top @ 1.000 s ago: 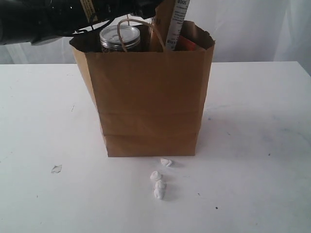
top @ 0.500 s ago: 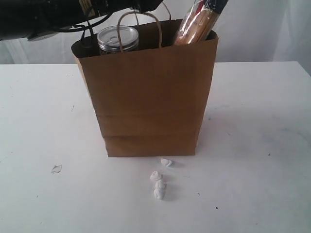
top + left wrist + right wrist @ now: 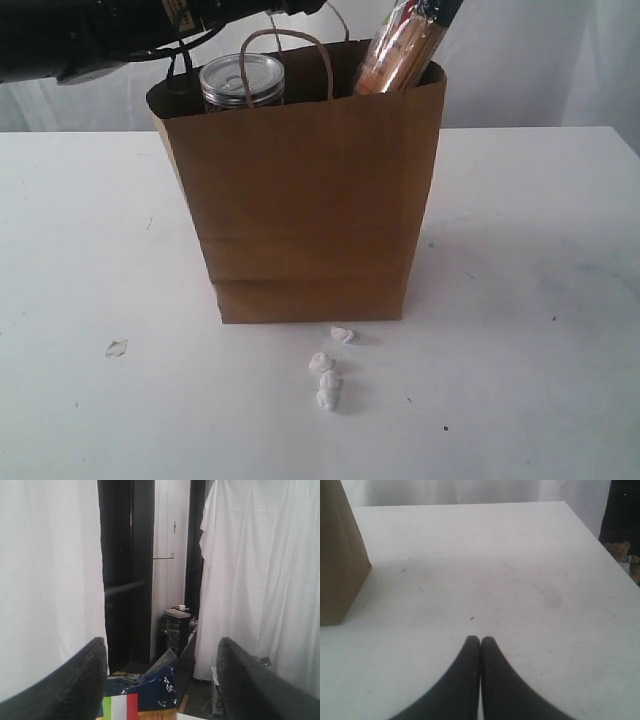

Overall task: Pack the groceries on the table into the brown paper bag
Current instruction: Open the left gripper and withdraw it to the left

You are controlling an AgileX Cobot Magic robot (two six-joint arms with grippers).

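The brown paper bag [image 3: 305, 200] stands upright on the table [image 3: 520, 250]. The long spaghetti packet [image 3: 405, 45] leans out of its right corner. A dark can [image 3: 243, 80] with a silvery pull-tab lid shows at the bag's mouth on the left. The other groceries are hidden. My left arm [image 3: 100, 30] reaches over the bag from the upper left. In the left wrist view my left gripper [image 3: 161, 642] is open, and the packet's flag-marked end [image 3: 130, 705] lies low between the fingers, held by neither. My right gripper [image 3: 480, 640] is shut and empty above the table [image 3: 495, 570], with the bag [image 3: 337, 565] off to its side.
Small white crumpled bits [image 3: 330, 375] lie in front of the bag, and a pale scrap [image 3: 116, 348] sits to the front left. The right wrist view shows the table's edge and a small toy bear [image 3: 622, 555] beyond it.
The spaghetti packet has tipped from the bag's middle over to its right corner. The bag's front has straightened, and the left arm has lifted slightly.
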